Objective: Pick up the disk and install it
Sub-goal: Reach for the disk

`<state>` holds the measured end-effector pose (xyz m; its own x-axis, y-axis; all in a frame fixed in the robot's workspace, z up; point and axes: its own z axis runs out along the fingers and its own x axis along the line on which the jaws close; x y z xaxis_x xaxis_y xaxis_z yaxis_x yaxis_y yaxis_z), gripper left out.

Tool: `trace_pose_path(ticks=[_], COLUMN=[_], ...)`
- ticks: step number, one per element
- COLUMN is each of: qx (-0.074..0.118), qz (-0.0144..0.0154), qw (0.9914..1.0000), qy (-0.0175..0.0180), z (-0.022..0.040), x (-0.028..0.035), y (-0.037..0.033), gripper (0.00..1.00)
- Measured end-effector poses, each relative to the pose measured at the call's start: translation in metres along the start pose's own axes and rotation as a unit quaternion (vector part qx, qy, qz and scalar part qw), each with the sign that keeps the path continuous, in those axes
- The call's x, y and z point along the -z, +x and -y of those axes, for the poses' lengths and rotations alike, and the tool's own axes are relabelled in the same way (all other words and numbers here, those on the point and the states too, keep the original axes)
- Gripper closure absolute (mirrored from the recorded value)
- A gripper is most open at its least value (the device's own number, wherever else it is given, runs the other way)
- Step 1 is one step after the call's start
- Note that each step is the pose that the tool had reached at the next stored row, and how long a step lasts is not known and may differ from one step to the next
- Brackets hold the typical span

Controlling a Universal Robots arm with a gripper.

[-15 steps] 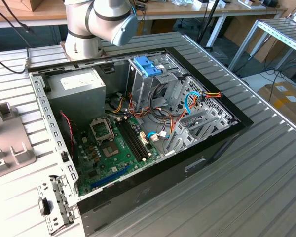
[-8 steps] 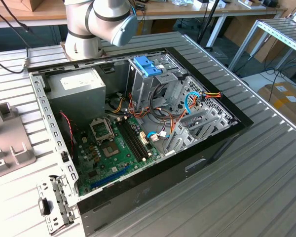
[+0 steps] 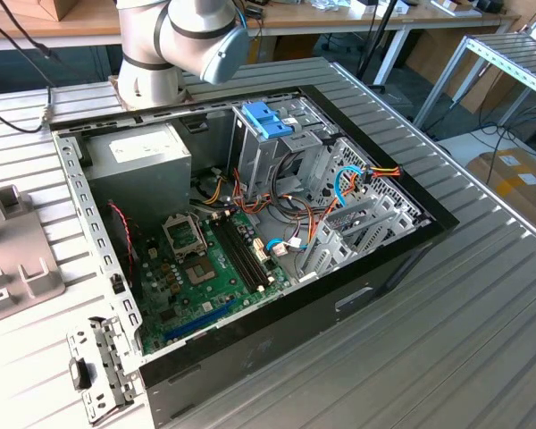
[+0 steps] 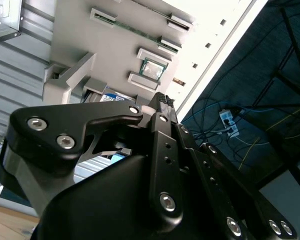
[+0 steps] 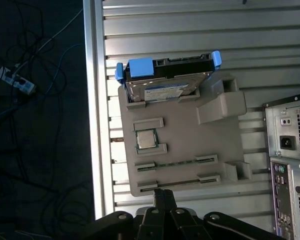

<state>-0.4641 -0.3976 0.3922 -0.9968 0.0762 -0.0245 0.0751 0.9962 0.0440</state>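
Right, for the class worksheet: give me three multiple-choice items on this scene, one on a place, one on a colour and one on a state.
1. Where does the disk lie?
A on the floor
B on the grey tray
C on a shelf

2. What colour is the disk's rail?
A red
B light blue
C yellow

3. How is the case?
A open on its upper side
B closed by a panel
C wrapped in cloth

Answers:
1 B: in the first wrist view the disk sits at one end of the tray.
2 B: the rail framing it is light blue.
3 A: in the exterior view the motherboard lies bare inside.
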Motion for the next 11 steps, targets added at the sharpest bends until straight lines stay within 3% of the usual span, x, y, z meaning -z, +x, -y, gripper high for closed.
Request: trace_pose_path(ticks=[11], qx=[0.000], qz=[0.0000], qw=[1.00000], qy=[0.0000], z=[-0.0043], x=[-0.0008], y=[0.0004], gripper=[0.89])
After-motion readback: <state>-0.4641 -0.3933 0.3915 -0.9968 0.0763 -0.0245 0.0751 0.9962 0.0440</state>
